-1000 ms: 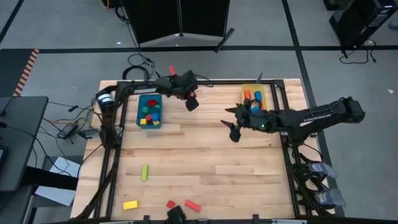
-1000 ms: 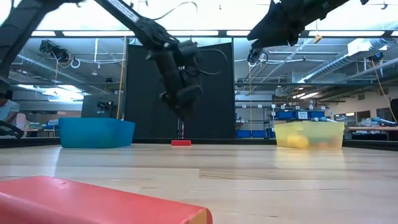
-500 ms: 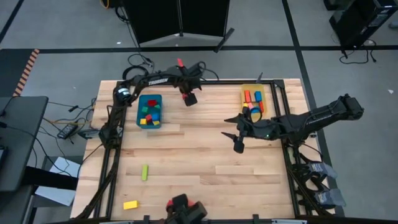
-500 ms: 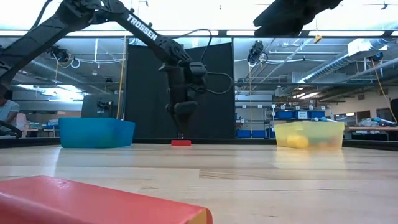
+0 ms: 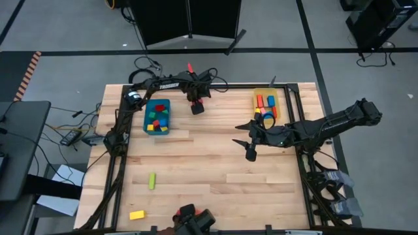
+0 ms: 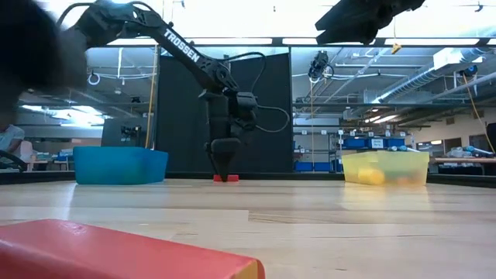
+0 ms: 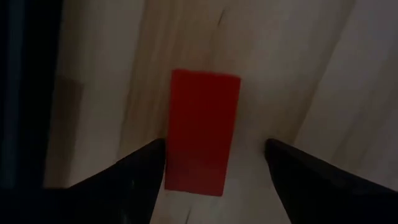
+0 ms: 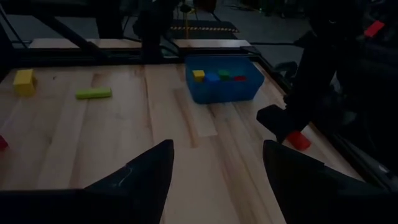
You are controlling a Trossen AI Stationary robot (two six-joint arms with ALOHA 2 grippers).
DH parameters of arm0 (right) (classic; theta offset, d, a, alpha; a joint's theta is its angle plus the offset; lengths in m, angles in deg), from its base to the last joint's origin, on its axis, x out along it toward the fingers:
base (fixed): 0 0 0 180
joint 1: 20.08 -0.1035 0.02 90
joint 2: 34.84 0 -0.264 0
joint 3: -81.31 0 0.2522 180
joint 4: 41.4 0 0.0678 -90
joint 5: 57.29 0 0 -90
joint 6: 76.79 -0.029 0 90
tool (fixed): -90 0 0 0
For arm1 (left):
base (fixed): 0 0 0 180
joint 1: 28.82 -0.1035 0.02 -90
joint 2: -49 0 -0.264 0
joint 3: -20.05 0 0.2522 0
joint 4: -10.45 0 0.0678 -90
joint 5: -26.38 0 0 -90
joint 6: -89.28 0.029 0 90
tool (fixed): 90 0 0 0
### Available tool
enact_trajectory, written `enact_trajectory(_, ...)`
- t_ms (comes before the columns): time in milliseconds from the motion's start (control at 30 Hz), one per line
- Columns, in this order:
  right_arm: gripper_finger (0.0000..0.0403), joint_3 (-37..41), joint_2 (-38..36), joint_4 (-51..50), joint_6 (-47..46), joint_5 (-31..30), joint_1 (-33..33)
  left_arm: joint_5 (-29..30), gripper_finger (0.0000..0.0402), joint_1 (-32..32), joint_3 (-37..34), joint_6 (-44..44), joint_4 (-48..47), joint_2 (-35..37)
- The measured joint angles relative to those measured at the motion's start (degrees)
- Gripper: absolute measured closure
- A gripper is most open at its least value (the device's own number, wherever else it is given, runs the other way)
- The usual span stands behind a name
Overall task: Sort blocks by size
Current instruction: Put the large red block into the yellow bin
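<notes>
A red bar [image 7: 202,124] lies flat on the table near the far edge, between the blue bin [image 5: 157,116] and the yellow bin [image 5: 266,104]. It also shows in the low view [image 6: 225,177]. My left gripper [image 5: 194,106] is open and points down, low over the bar. Its two fingers stand on either side of the bar's long sides in the left wrist view [image 7: 214,144]. My right gripper [image 5: 246,149] is open and empty above the middle right of the table [image 8: 217,146]. Both bins hold several coloured blocks. My left gripper has one finger [image 7: 149,165] close against the red bar's long side [image 7: 169,155], and I cannot tell whether it touches. The other finger [image 7: 280,155] stands clear of the bar. The bar lies flat on the table.
A green bar [image 5: 151,181] and a yellow block [image 5: 136,215] lie at the near left. A red block [image 6: 116,252] lies right in front of the low camera. The table's middle is bare wood [image 5: 209,163].
My left gripper has turned and come down until its fingers straddle the red bar. My right gripper has moved a little toward the near edge and then kept still.
</notes>
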State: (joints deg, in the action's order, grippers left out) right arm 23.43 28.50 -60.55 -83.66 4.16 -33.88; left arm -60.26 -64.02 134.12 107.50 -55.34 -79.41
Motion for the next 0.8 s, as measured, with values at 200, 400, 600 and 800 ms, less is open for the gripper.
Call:
enact_trajectory(200,0.0145,-0.01,0.00,0.16,0.00,0.00,0.01,0.93,0.0123,0.48,0.44,0.81,-0.35,-1.73)
enact_trajectory(400,0.0150,0.00,0.00,0.21,0.00,0.00,0.02,0.21,0.0196,1.30,0.94,0.81,-0.76,-1.89)
enact_trajectory(600,0.0150,-0.01,0.00,0.19,-0.30,0.00,0.02,2.37,0.0268,2.26,1.53,-1.88,-1.41,-1.99)
enact_trajectory(800,0.0152,-0.02,0.00,0.19,-0.85,-0.02,-0.54,3.78,0.0268,2.55,4.86,-3.70,-3.87,-2.25)
